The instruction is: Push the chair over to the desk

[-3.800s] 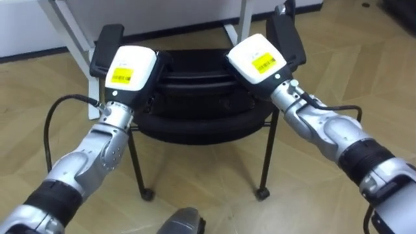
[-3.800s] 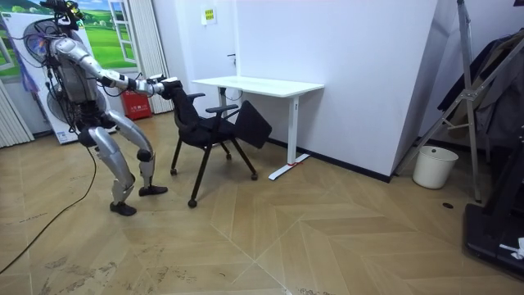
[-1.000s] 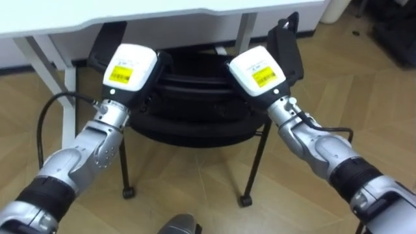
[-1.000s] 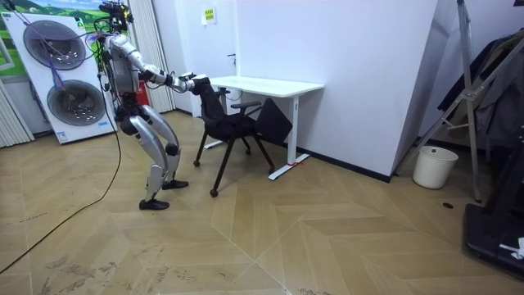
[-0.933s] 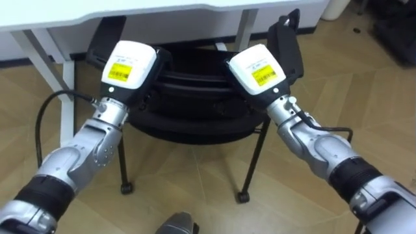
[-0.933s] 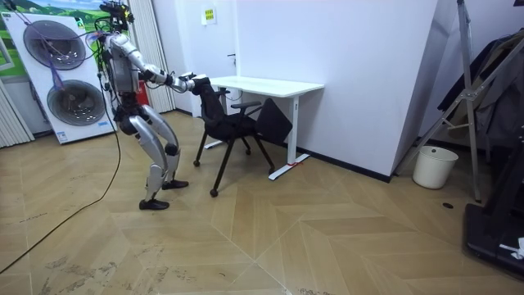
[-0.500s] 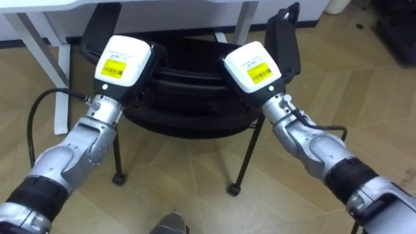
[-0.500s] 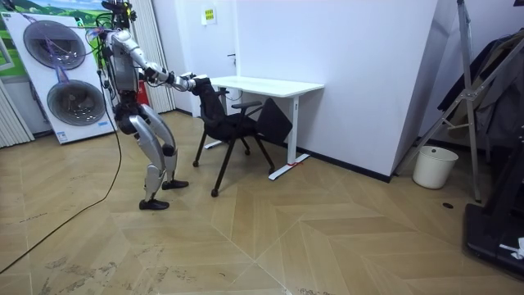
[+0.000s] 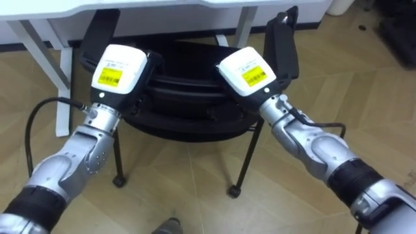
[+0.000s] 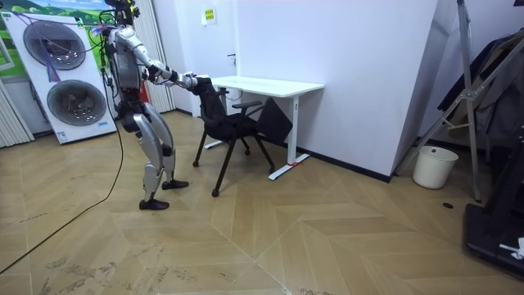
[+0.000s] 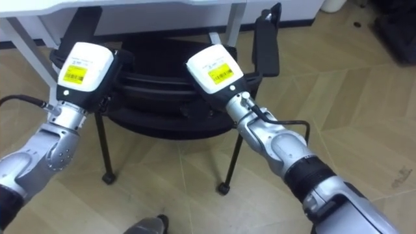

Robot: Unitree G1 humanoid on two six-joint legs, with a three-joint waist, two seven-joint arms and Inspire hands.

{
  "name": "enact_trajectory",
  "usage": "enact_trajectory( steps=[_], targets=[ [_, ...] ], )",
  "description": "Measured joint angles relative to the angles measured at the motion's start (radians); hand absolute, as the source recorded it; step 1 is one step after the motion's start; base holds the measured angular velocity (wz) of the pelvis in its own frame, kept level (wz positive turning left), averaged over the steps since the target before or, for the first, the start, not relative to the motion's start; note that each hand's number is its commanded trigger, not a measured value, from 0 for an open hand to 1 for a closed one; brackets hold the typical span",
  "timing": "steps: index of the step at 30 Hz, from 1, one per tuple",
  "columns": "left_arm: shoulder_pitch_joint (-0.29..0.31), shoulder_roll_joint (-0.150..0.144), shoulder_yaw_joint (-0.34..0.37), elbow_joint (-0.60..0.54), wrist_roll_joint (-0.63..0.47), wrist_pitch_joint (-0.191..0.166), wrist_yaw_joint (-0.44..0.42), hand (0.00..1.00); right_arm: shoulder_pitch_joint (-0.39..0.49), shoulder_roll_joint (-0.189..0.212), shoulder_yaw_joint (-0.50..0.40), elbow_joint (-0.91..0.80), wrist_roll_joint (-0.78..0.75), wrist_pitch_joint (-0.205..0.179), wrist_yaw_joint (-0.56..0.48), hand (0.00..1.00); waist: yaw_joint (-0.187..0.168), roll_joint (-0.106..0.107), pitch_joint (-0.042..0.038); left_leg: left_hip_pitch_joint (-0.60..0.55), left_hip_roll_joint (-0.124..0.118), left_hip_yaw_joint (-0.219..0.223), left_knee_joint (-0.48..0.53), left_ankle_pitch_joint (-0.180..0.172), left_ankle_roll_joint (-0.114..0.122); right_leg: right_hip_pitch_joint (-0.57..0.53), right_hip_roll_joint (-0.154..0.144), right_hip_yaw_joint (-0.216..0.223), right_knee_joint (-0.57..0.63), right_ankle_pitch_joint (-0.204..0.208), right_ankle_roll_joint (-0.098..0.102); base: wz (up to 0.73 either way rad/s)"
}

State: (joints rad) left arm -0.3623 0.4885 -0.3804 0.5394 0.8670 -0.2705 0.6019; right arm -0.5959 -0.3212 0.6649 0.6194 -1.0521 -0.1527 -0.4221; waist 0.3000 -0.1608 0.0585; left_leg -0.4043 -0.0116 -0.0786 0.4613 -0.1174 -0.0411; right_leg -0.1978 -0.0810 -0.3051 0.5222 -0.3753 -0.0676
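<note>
A black chair point(image 9: 188, 97) with armrests and castors stands in front of me, its seat partly under the white desk point(image 9: 162, 9). My left hand point(image 9: 118, 66) lies against the left part of the chair's backrest top, and my right hand point(image 9: 248, 70) against the right part; I see both from the back. In the room view I stand on the room view's left of the chair point(image 10: 233, 123), both arms stretched forward to its backrest, one foot ahead of the other.
The desk point(image 10: 262, 84) stands against a white wall, with part of the chair under it. The desk's white leg point(image 9: 49, 58) stands left of the chair. A white bin point(image 10: 434, 166) is off at the room view's right, on wooden floor.
Over the last seconds I walked forward and the chair rolled with me toward the desk, its seat going under the top. In the last half second it barely moved.
</note>
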Motion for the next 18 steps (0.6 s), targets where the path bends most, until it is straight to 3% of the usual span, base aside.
enact_trajectory(
  steps=[4, 5, 6, 7, 8, 9, 12, 16, 18],
  targets=[
    [0.025, 0.013, 0.008, -0.032, 0.003, 0.003, -0.003, 1.0, 0.0, -0.025, 0.021, -0.054, 0.0, 0.0, 0.064, 1.0, 0.0, -0.023, -0.0145, 0.015, 0.001, -0.005, -0.039, 0.014, -0.004, 0.017, 0.009, -0.003, -0.046, 0.015, -0.002, 0.02],
    [0.029, 0.014, 0.009, -0.033, 0.008, 0.002, -0.003, 1.0, 0.0, -0.027, 0.023, -0.057, 0.0, -0.001, 0.072, 0.56, 0.001, -0.025, -0.0153, 0.021, 0.001, -0.006, -0.045, 0.015, -0.004, 0.024, 0.011, -0.004, -0.055, 0.017, -0.002, 0.0],
    [0.04, 0.013, 0.015, -0.036, 0.017, 0.002, -0.003, 1.0, 0.002, -0.028, 0.028, -0.064, 0.0, -0.001, 0.088, 0.56, 0.001, -0.028, -0.0154, 0.036, 0.001, -0.005, -0.056, 0.016, -0.005, 0.037, 0.012, -0.005, -0.071, 0.021, -0.001, 0.0],
    [0.055, 0.012, 0.022, -0.048, 0.029, 0.002, -0.004, 0.15, 0.016, -0.032, 0.028, -0.081, -0.001, 0.001, 0.1, 0.0, 0.001, -0.033, -0.0189, 0.044, -0.001, -0.005, -0.063, 0.016, -0.005, 0.043, 0.012, -0.005, -0.08, 0.022, -0.001, 0.0],
    [0.063, 0.012, 0.025, -0.055, 0.035, 0.002, -0.004, 0.0, 0.024, -0.033, 0.028, -0.088, -0.001, 0.001, 0.101, 0.0, 0.001, -0.036, -0.0209, 0.047, -0.001, -0.005, -0.068, 0.016, -0.005, 0.046, 0.012, -0.005, -0.086, 0.022, 0.0, 0.0],
    [0.078, 0.013, 0.029, -0.072, 0.042, 0.004, -0.004, 0.0, 0.033, -0.037, 0.028, -0.102, -0.001, 0.001, 0.109, 0.0, 0.002, -0.043, -0.0256, 0.051, -0.002, -0.005, -0.072, 0.016, -0.004, 0.056, 0.012, -0.006, -0.095, 0.024, 0.001, 0.04],
    [0.098, 0.001, 0.034, -0.082, 0.044, 0.022, -0.009, 0.0, 0.04, -0.04, 0.028, -0.12, 0.001, 0.002, 0.151, 0.0, 0.001, -0.045, -0.0264, 0.076, -0.004, -0.01, -0.084, 0.016, -0.004, 0.093, 0.016, -0.018, -0.122, 0.03, 0.004, 0.07],
    [0.125, -0.08, 0.078, -0.107, 0.005, 0.057, -0.028, 0.0, 0.041, -0.042, 0.021, -0.121, 0.035, 0.004, 0.205, 0.0, 0.002, -0.046, -0.0269, 0.099, -0.003, -0.012, -0.091, 0.016, -0.004, 0.126, 0.021, -0.029, -0.151, 0.035, 0.004, 0.1],
    [0.134, -0.091, 0.094, -0.113, -0.014, 0.056, -0.048, 0.0, 0.041, -0.044, 0.018, -0.127, 0.055, 0.003, 0.226, 0.0, 0.001, -0.046, -0.0271, 0.112, -0.002, -0.011, -0.095, 0.016, -0.004, 0.142, 0.023, -0.029, -0.162, 0.037, 0.005, 0.0]
  ],
)
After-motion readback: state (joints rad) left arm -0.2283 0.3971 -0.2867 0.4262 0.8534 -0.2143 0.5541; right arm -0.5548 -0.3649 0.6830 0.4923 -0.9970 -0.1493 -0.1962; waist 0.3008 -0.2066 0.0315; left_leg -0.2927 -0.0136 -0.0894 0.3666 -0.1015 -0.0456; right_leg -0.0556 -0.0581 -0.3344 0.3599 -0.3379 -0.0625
